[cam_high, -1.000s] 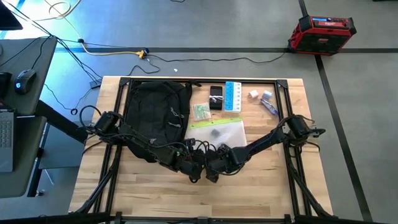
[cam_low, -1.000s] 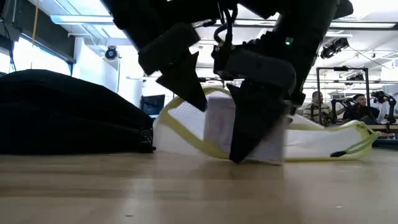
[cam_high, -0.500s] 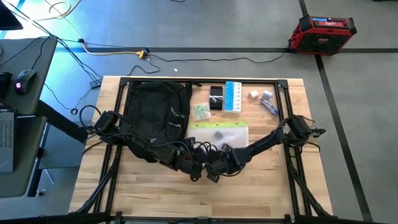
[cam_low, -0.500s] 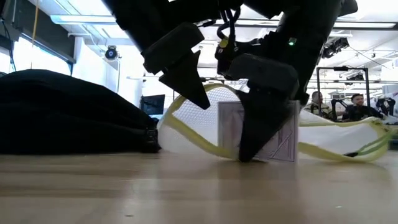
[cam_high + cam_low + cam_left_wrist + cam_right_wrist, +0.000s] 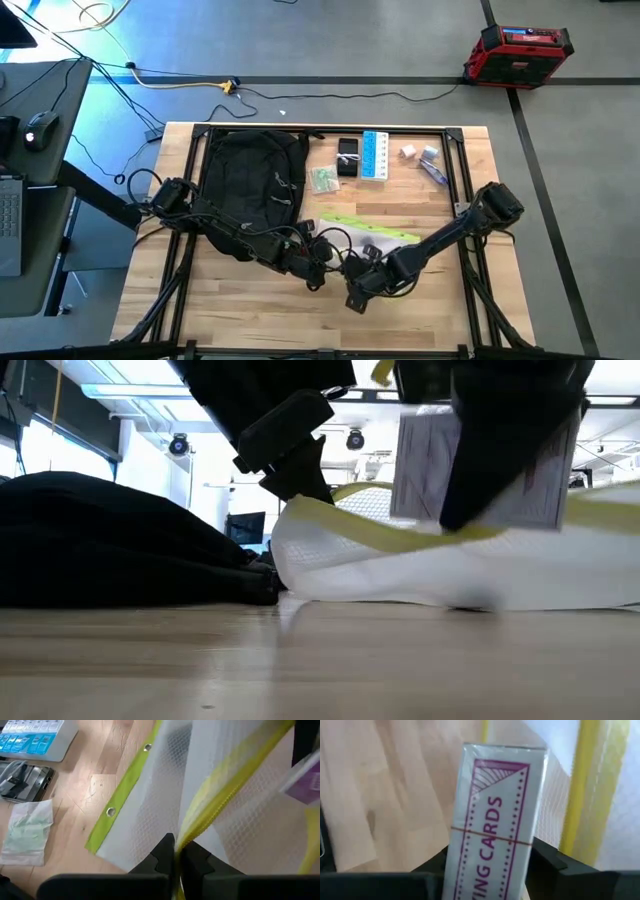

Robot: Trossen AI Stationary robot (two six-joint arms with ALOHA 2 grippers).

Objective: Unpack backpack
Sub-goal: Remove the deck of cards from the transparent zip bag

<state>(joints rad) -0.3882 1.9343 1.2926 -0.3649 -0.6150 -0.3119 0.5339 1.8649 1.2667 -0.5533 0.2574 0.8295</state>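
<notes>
The black backpack [image 5: 250, 185] lies on the table's left half and shows at left in the low view [image 5: 100, 540]. To its right lies a white mesh pouch [image 5: 365, 228] with a yellow-green zip edge [image 5: 400, 570]. My left gripper [image 5: 315, 277] is shut on that edge. My right gripper [image 5: 352, 298] stands nearer the table's front edge, shut on a white box of playing cards with purple print [image 5: 495, 820], which is held up above the pouch [image 5: 480, 465]. My left gripper pinches the pouch's yellow-green zip edge [image 5: 192, 827] between its two fingertips, slanting down from the table's left. That edge is raised off the table, while the pouch's body lies on the wood [image 5: 420, 595]. My right gripper pinches the card box by its two long sides [image 5: 457, 855], one finger [image 5: 547, 862] on each. The fingers slant down from above. The box stands roughly upright in the hold, lifted clear of table and pouch [image 5: 500, 470].
Along the far edge lie a blue pill organiser [image 5: 374, 155], a dark phone [image 5: 347, 155], a small green packet [image 5: 322, 180] and some small items [image 5: 425, 160]. Bare wood runs along the near edge [image 5: 250, 320]. A red case [image 5: 515, 52] sits on the floor.
My right gripper has risen and gone toward the table's near edge, lifting the card box from the table inside the pouch to clear above it. The pouch has been dragged and bunched toward the near edge, its zip edge raised.
</notes>
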